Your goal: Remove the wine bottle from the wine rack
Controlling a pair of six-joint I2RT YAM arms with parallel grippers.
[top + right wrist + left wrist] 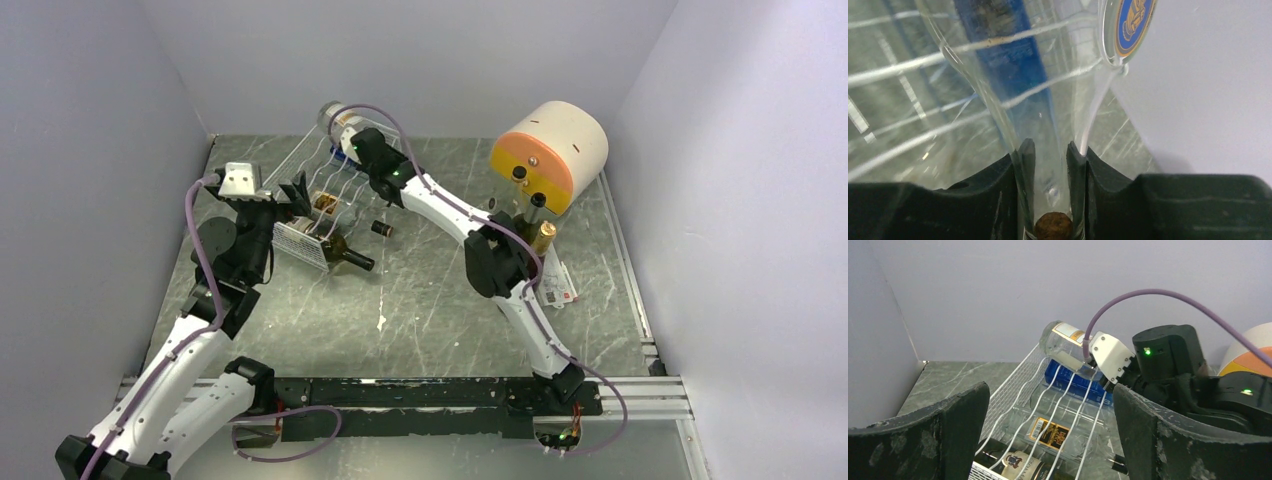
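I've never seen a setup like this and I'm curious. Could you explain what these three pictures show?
A robot: a left arm and a right arm bolted at the near edge of a table. One picture looks down from above; the other two come from cameras on the wrists. On the table lies a white wire wine rack with a dark bottle poking out, and to the right a cream and orange drum. The right pincer is shut on the neck of a clear bottle at the rack's far end. The left pincer is open by the rack's mesh end, holding nothing.
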